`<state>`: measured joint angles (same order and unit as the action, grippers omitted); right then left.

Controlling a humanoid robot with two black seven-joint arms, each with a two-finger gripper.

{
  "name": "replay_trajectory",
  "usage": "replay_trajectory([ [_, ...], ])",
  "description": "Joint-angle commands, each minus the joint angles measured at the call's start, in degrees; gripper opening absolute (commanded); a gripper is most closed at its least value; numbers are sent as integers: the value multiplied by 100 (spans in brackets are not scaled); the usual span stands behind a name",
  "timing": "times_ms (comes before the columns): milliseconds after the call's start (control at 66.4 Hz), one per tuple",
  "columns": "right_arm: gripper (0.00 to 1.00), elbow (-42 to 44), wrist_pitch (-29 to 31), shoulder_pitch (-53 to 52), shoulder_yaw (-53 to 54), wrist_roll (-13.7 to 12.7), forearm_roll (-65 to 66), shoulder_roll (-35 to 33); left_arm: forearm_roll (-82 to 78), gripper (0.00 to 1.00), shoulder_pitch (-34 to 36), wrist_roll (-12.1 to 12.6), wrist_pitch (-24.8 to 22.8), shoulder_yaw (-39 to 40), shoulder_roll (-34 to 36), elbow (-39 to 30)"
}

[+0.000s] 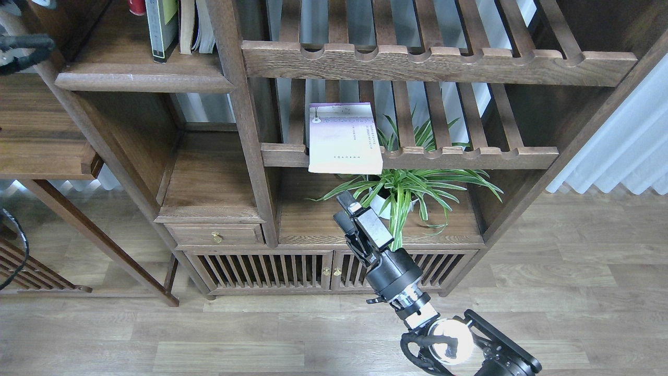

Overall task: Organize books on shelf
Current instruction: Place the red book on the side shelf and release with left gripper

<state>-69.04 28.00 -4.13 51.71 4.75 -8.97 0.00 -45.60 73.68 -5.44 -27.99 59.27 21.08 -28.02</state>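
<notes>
The right black seven-joint arm enters from the lower right edge and runs up and to the left, its silver-banded wrist below a rounded dark housing. The right two-finger gripper [345, 204] is at the far end, pointing up and left toward the bookcase. Its fingers sit close together with only a narrow gap, and nothing is between them. The gripper hangs in front of the lower open bay, below the pale lilac-white paperback [344, 138] and clear of it.

The pale lilac-white paperback lies flat, cover up, on the lower slatted rack with a notched front rail [469, 155]. Its near edge overhangs that rail. The cover carries small dark print, too small to read.

A potted spider plant with green-and-white striped leaves [407, 190] stands in the bay beneath the rack, just right of the gripper; some leaves pass behind the fingers.

The solid flat dark-brown wooden shelf with a rounded front lip [143, 78] is at upper left. On it stand the thick dark-grey paperback with a yellow-green cover panel [160, 28], upright, and to its right further upright books with white pages [197, 26]. A red item [136, 6] shows at the top edge, left of the grey book; its form cannot be determined.

A dark curved part [23, 49] sits at the far left edge. Whether it is the left gripper, and how its fingers stand, cannot be determined.
</notes>
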Motion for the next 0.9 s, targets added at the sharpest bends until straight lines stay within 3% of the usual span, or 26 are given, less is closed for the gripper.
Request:
replay_trajectory([
  [0,99,-4,0,0,6,0,0,0,-2,5,-64,-36,-1,-3,-86,-10],
  [105,99,-4,0,0,6,0,0,0,7,8,-64,-27,-1,-3,-95,-36],
  [226,99,-13,0,0,15,0,0,0,16,22,-108,-9,-1,-3,-95,-63],
  [241,99,-4,0,0,24,0,0,0,33,30,-161,-9,-1,-3,-95,-89],
  [286,99,-4,0,0,24,0,0,0,33,35,-196,-9,-1,5,-95,-124],
  [482,99,-4,0,0,33,0,9,0,182,47,-521,-62,-1,129,2,-335],
  [723,99,-13,0,0,33,0,18,0,640,52,-680,-44,-1,216,177,-660],
  [888,99,-74,0,44,15,-9,27,0,806,66,-873,8,-1,296,801,-1205],
])
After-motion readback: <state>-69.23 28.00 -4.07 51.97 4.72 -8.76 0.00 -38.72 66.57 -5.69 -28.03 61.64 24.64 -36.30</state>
